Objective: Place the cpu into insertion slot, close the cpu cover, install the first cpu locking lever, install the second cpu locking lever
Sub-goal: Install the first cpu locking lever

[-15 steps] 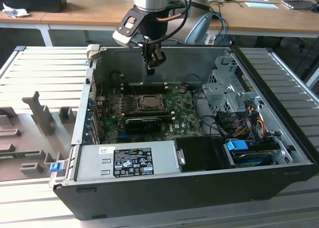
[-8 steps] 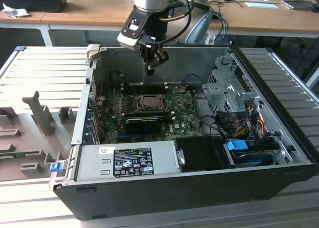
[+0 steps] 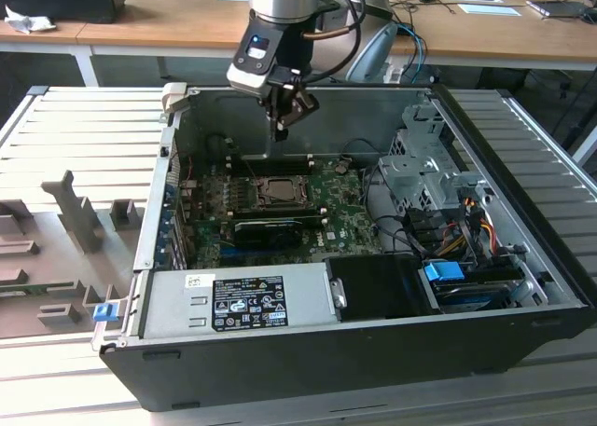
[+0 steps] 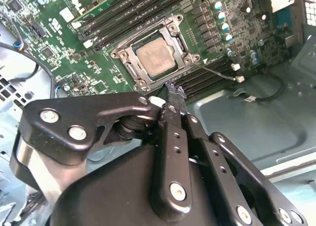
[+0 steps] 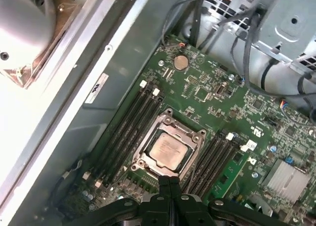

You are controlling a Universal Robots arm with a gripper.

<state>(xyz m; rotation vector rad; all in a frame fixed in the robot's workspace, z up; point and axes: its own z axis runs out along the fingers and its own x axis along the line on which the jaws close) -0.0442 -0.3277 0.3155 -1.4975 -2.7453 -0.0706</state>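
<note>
A black steel tower computer case (image 3: 373, 361) lies open on its side on a grey slatted table (image 3: 84, 118). Its green motherboard (image 3: 350, 226) faces upward beneath the Universal Robots arm's black two-fingered gripper (image 3: 283, 128). The gripper hangs above the board's far edge in the exterior view, clear of every component. In both wrist views its fingers are pressed together tip to tip with nothing between them (image 4: 170, 90) (image 5: 169, 182). The square metal-rimmed insertion slot (image 4: 175, 25) sits between banks of long black memory slots (image 5: 126, 132). The thin silver windowed cpu cover (image 4: 129, 63) lies flat over it. Through that window shows the small square grey-topped cpu (image 4: 155, 58) (image 5: 168, 152), already seated in the slot. One locking lever is raised; whether the other is hooked down cannot be made out. From here, the likeliest trouble appears to be a slip: narrow, closed fingertips pushing on a sprung wire lever could skate off it and let it snap back. They might also gouge the surrounding board. A push landing off-line on the cover could load the chip unevenly against the socket contacts beneath. The raised thin grey wire locking lever stands just beside the socket's corner and could snag on a finger sweeping that side.
</note>
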